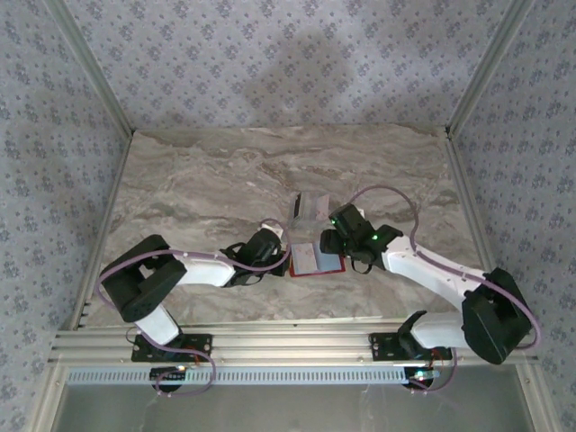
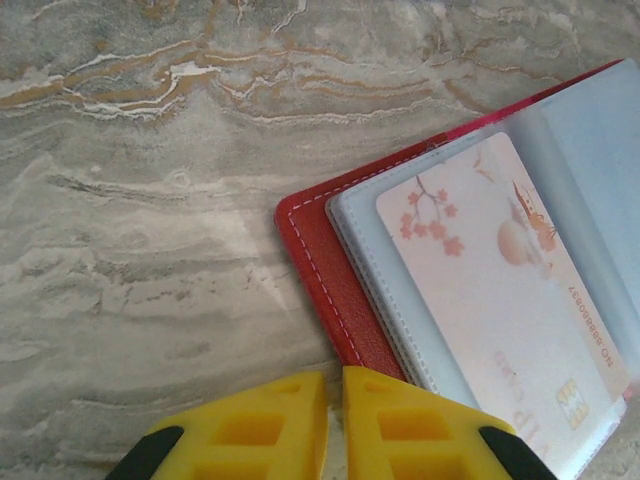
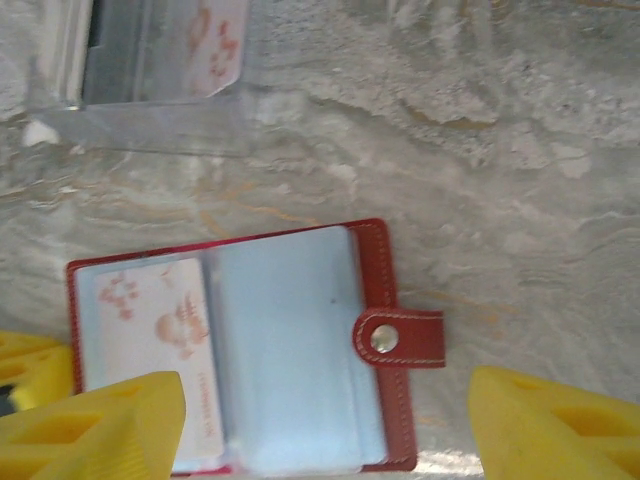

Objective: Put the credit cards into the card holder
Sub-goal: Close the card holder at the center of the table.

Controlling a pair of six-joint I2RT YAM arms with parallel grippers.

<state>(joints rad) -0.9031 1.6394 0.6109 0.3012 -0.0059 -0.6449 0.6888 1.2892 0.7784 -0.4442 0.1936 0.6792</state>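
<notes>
The red card holder (image 1: 317,262) lies open on the marble table, its pale blue clear pockets facing up. One pinkish credit card (image 2: 490,280) with blossom print sits in its left pocket (image 3: 150,320). The snap tab (image 3: 400,338) points right. My left gripper (image 2: 334,425) is nearly shut, tips close together at the holder's left red edge (image 2: 330,270), one finger (image 2: 400,430) lying over that edge. My right gripper (image 3: 330,430) hangs open just above the holder (image 3: 375,270), fingers spread wide, nothing between them. More credit cards (image 3: 215,45) stand in a clear box beyond.
The clear plastic box (image 1: 311,205) with the cards stands just behind the holder, close to my right wrist (image 1: 355,229). Bare marble table (image 1: 207,180) stretches to the left, right and back. Patterned walls enclose the table on three sides.
</notes>
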